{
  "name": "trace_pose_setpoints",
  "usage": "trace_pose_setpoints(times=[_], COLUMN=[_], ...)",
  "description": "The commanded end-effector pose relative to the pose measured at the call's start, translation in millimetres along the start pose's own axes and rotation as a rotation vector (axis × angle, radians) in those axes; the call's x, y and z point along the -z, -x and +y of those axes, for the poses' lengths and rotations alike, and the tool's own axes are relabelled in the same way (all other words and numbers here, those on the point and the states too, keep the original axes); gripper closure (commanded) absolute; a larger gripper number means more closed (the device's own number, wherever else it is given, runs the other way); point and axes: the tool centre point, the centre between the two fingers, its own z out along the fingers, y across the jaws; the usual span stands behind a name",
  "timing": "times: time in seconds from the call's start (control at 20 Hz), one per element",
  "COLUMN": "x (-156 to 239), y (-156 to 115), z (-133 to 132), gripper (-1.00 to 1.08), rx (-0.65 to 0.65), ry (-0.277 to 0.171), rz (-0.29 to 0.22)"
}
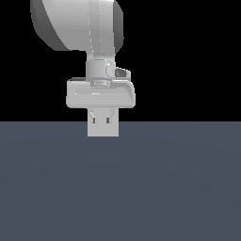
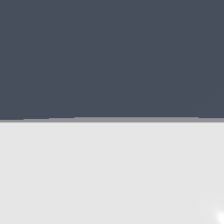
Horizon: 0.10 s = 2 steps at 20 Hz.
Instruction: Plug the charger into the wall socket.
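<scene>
My gripper hangs straight down from the wrist, and in the exterior view a small plain light-grey block, the charger, sits right under my palm, touching the underside of the hand. Two short dark marks show on the upper part of the block, just under the hand's pale housing; I cannot tell whether they are my fingers or part of the block itself. My fingers are mostly hidden behind that block, so I cannot tell whether they are spread or pressed against the charger.

Taking the charger as my landmark: the flat dark blue-grey floor spreads below and around it, and the floor's far edge crosses just behind the block's upper part. Above the charger rises my arm, with the wide white link at the top, leaning toward the exterior view's left. Behind everything above the floor line is plain black.

The wrist view gives only two bands: a plain pale grey-white surface filling one half, with a thin darker grey edge, and the dark floor beyond it. This pale surface is probably the charger seen very close, though I cannot be sure.

The wall socket shows in neither view. No writing, brand or label is readable on the charger, my hand or my arm.
</scene>
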Motion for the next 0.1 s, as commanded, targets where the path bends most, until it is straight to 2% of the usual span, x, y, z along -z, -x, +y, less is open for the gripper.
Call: trace_pose_setpoints(times=[0.0,0.05], x=[0.1,0.1], y=[-2.4,-2.6], z=[-0.2,-0.2], gripper=[1.08,1.08], rx=[0.000,0.000], ry=[0.000,0.000], rz=[0.000,0.000])
